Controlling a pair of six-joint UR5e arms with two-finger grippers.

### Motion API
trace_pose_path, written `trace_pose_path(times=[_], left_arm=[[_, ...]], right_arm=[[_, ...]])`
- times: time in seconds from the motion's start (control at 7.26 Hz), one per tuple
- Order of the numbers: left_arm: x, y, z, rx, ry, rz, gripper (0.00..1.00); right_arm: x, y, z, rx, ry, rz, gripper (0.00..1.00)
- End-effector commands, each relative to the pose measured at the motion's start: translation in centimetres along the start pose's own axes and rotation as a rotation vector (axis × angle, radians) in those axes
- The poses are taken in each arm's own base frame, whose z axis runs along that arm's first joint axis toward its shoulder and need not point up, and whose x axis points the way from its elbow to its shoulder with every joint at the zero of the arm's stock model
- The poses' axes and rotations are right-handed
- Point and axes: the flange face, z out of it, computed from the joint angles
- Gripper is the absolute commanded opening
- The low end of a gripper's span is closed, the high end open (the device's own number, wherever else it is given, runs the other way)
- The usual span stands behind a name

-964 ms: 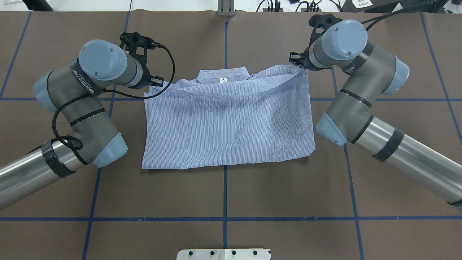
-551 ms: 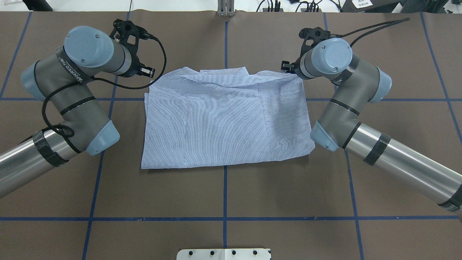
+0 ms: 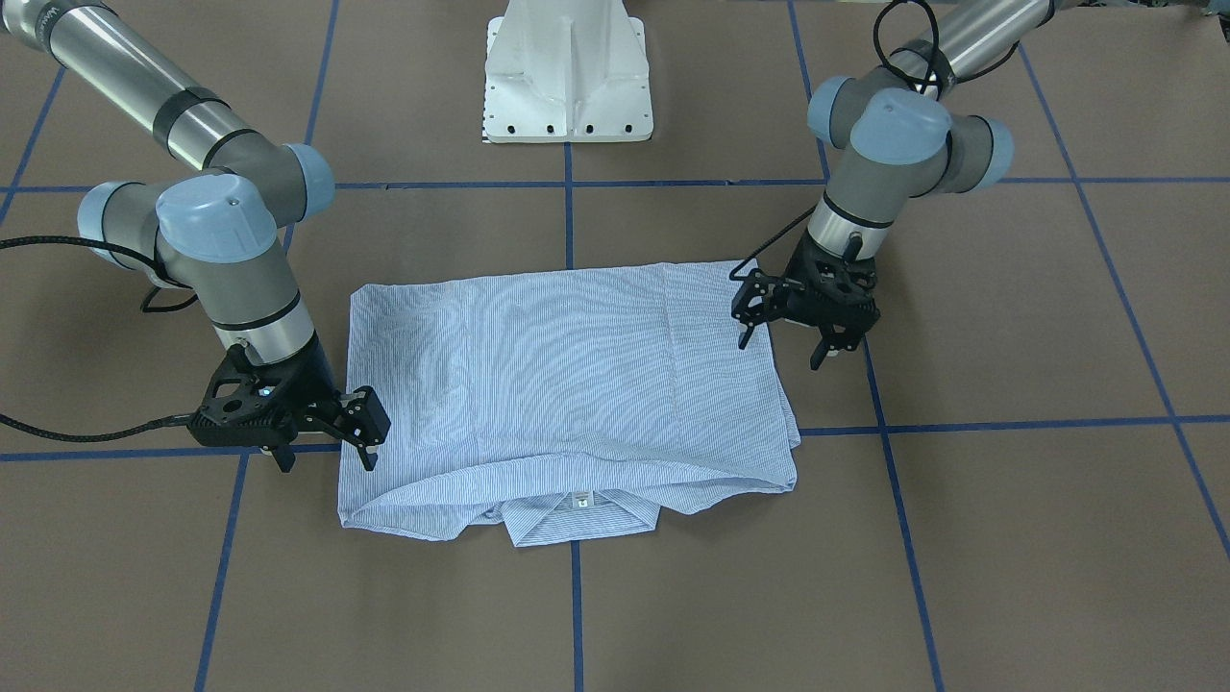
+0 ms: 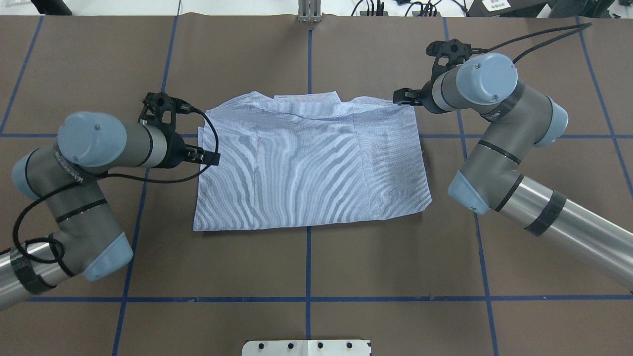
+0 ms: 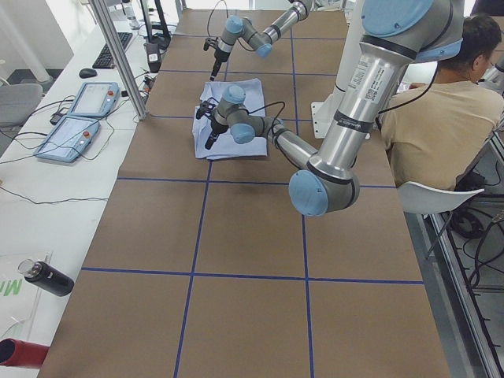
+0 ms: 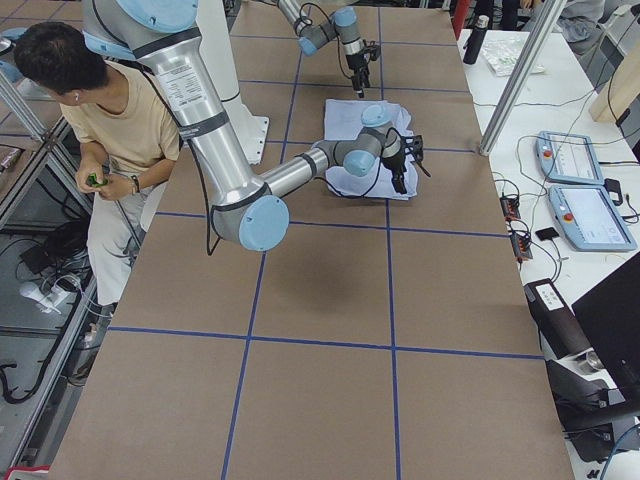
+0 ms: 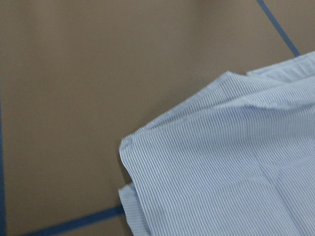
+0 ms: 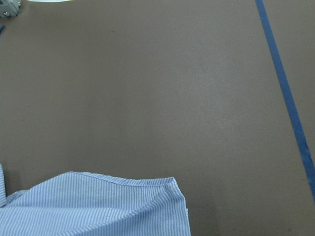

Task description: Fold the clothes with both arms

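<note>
Left arm point(image 3: 903, 135) and right arm point(image 3: 223, 245) are reaching forward, wrists pointing down. Left pincer point(image 3: 779, 353) and right pincer point(image 3: 328, 463) are hanging spread wide, gripping nothing.

White pedestal point(image 3: 569, 72) on a blue-gridded brown table point(image 4: 395, 262), operator point(image 6: 120, 110) seated beside

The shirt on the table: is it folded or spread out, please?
Folded: the shirt lies as a layered rectangle, no sleeves showing, collar peeking out.
</note>
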Motion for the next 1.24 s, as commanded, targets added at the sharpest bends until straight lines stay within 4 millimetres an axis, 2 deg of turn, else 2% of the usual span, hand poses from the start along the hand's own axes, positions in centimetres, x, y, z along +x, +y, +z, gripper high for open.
trace_pose_path(times=[0.0, 0.14, 0.28, 0.41, 0.55, 0.69, 0.83, 0.96, 1.1], left_arm=[[3.0, 8.6, -0.9, -0.054, 0.037, -0.057, 1.00], [3.5, 10.0, -0.6, -0.063, 0.034, -0.064, 0.92], [3.9, 10.7, -0.4, -0.070, 0.033, -0.071, 0.70], [3.9, 11.1, -0.1, -0.077, 0.029, -0.068, 0.59], [3.8, 11.3, 0.2, -0.080, 0.026, -0.067, 0.58], [3.9, 11.2, 0.1, -0.081, 0.028, -0.069, 0.47], [3.8, 11.3, 0.2, -0.082, 0.027, -0.069, 0.18], [3.9, 11.2, -0.1, -0.079, 0.030, -0.078, 0.00], [3.9, 11.0, -0.5, -0.075, 0.033, -0.076, 0.00]], right_arm=[[0.5, -0.9, -0.8, -0.012, -0.015, 0.010, 0.99], [0.6, -0.9, -0.8, -0.013, -0.014, 0.010, 0.99], [0.6, -0.9, -0.8, -0.013, -0.014, 0.010, 0.99], [0.6, -0.9, -0.8, -0.013, -0.014, 0.010, 0.99], [0.6, -0.9, -0.8, -0.013, -0.014, 0.010, 0.99], [0.6, -0.9, -0.8, -0.013, -0.014, 0.010, 0.99], [0.6, -0.9, -0.8, -0.013, -0.014, 0.010, 0.99], [0.6, -0.9, -0.8, -0.013, -0.014, 0.010, 0.99], [0.5, -0.9, -0.8, -0.012, -0.015, 0.010, 0.99]])
